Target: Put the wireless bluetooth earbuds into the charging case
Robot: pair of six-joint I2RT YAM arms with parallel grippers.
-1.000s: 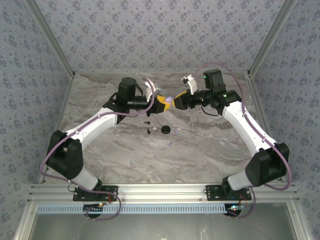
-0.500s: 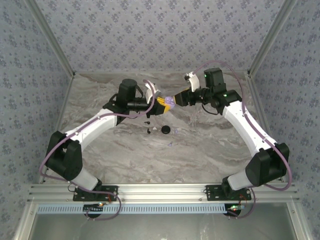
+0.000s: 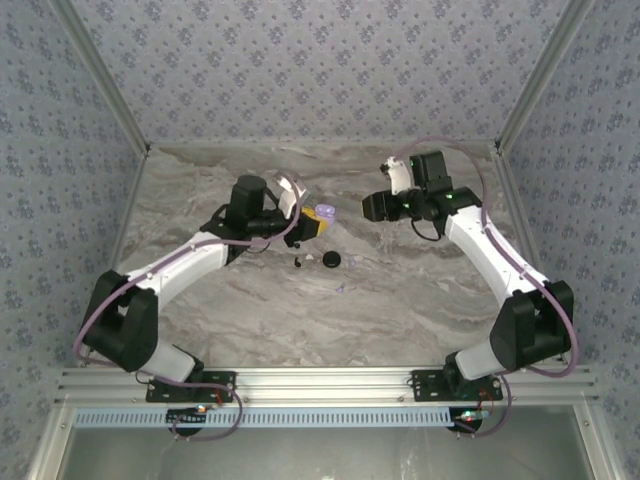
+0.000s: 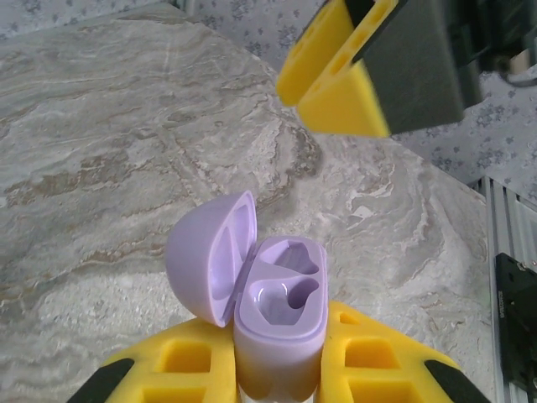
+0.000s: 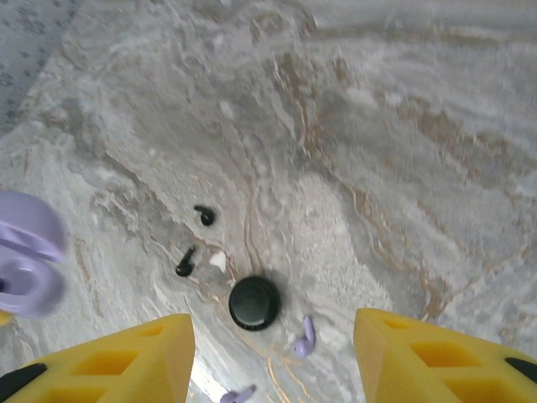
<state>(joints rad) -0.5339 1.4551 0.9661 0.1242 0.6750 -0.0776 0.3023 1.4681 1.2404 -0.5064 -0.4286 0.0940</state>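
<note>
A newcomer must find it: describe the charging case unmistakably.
Above the marbled table, find the left gripper. Clamped between its yellow fingers stands the charging case: lilac, lid open, both sockets empty, the only thing held off the table.

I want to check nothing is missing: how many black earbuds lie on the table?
2. One earbud lies up-left of the black disc; the other earbud lies closer, left of it. None seems hidden.

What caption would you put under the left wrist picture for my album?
Left gripper holds the open, empty purple charging case above the marble table.
</note>
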